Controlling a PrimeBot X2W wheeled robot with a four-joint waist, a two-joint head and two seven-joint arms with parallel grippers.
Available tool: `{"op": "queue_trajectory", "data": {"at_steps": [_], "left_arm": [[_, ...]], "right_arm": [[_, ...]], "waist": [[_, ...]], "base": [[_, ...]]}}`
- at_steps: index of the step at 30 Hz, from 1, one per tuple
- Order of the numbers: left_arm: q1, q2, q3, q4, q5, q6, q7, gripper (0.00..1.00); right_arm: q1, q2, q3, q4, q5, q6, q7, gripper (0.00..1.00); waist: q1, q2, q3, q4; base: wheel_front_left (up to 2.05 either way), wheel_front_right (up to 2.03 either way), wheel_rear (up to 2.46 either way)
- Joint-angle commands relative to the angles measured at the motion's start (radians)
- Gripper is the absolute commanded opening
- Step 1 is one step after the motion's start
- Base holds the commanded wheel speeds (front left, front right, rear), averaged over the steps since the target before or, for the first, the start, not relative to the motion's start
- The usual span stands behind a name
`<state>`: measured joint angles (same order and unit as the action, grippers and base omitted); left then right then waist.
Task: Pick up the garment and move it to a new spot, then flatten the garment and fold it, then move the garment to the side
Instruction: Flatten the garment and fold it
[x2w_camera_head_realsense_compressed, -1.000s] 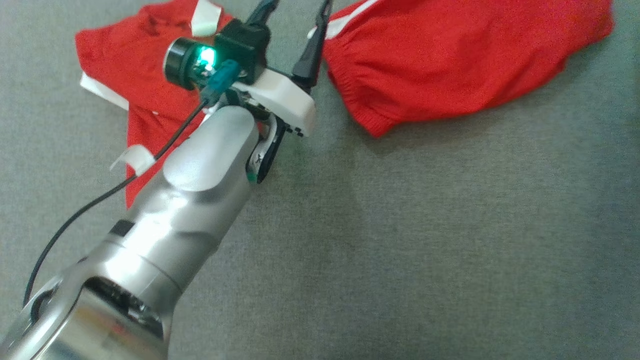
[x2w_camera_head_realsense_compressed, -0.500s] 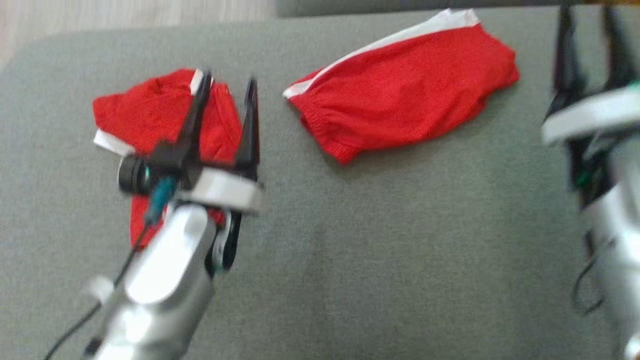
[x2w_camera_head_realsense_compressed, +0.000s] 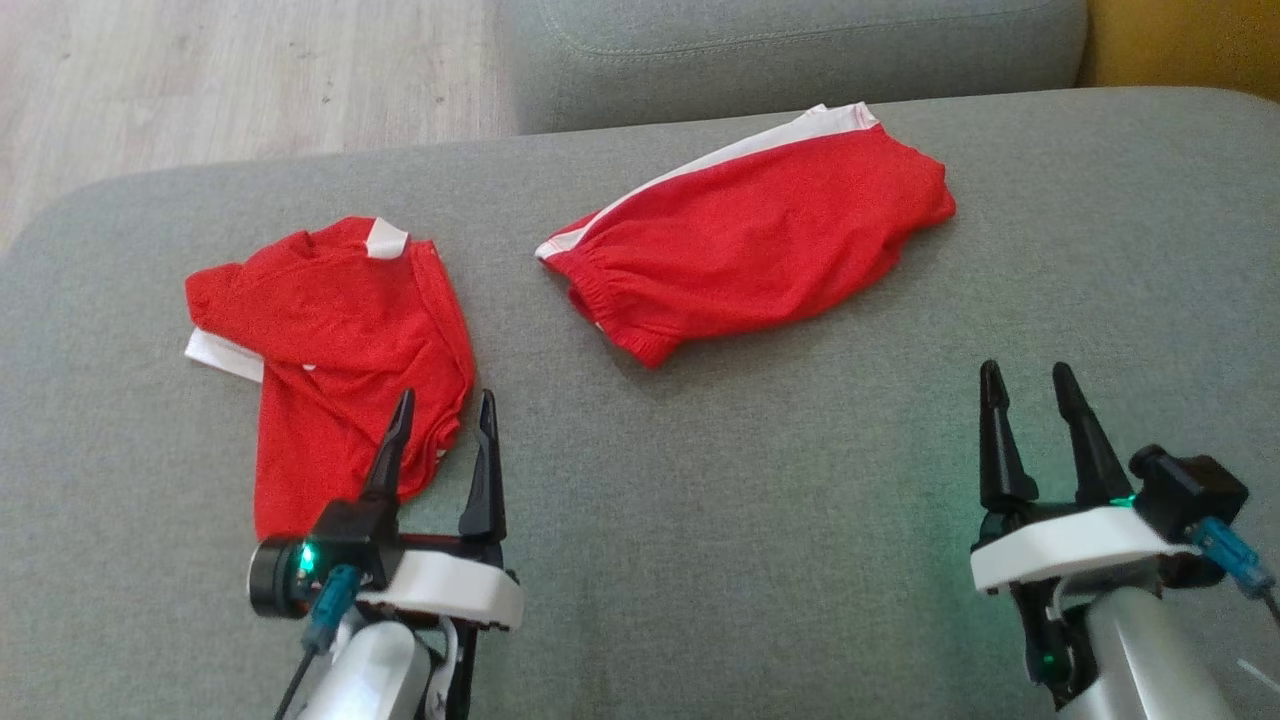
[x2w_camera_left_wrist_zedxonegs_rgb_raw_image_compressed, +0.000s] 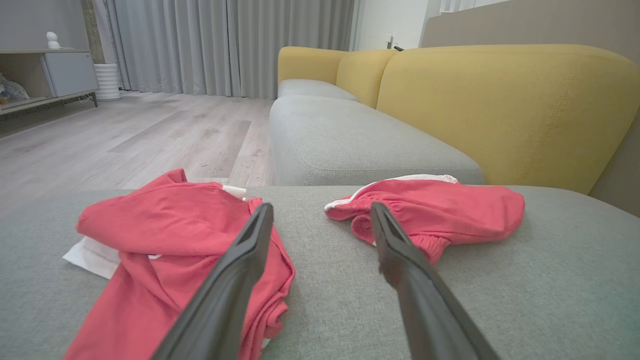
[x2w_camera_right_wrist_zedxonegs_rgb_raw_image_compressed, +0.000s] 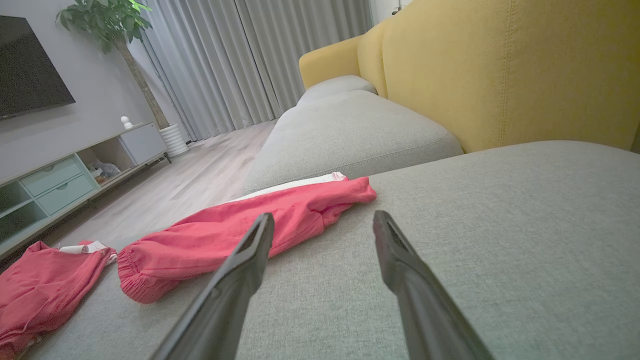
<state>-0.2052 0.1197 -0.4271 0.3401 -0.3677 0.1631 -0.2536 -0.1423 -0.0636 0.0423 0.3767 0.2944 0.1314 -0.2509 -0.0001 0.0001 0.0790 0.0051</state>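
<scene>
Presently both grippers stand with fingers spread wide and nothing between them. The left gripper (x2w_camera_head_realsense_compressed: 446, 398) sits low over the grey seat cushion (x2w_camera_head_realsense_compressed: 720, 520). In the head view its left finger overlaps the near hem of the red shirt (x2w_camera_head_realsense_compressed: 330, 330), but contact cannot be confirmed. The shirt lies loosely folded ahead and left of those fingers, white trim showing. The red shorts (x2w_camera_head_realsense_compressed: 760, 235) lie flat ahead and right of the left fingers, and ahead and left of the right gripper (x2w_camera_head_realsense_compressed: 1025, 370), well apart from it. Bare cushion separates the two garments.
</scene>
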Motion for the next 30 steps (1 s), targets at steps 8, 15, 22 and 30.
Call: {"op": "queue_trajectory", "data": {"at_steps": [8,15,22,30], "left_arm": [[-0.045,-0.025,0.077,-0.04,0.061,-0.048,-0.008,1.0],[-0.099,-0.044,0.075,-0.036,0.094,-0.076,-0.008,1.0],[-0.166,-0.062,0.05,-0.024,0.113,-0.1,-0.008,1.0],[-0.235,-0.069,0.01,-0.026,0.104,-0.108,-0.008,1.0]], "right_arm": [[-0.055,0.012,0.007,-0.065,-0.045,-0.001,0.006,1.0],[-0.185,-0.01,-0.049,-0.039,-0.1,-0.001,0.107,1.0],[-0.435,-0.059,-0.187,0.132,-0.12,-0.001,0.264,1.0],[-0.663,-0.147,-0.263,0.393,-0.179,-0.001,0.331,1.0]], "waist": [[0.0001,-0.0001,0.038,0.009],[0.0001,-0.0001,0.131,0.048],[0.0001,-0.0001,0.245,0.118],[0.0001,-0.0001,0.344,0.198]], "base": [[0.0,0.0,0.0],[0.0,0.0,0.0],[0.0,0.0,0.0],[0.0,0.0,0.0]]}}
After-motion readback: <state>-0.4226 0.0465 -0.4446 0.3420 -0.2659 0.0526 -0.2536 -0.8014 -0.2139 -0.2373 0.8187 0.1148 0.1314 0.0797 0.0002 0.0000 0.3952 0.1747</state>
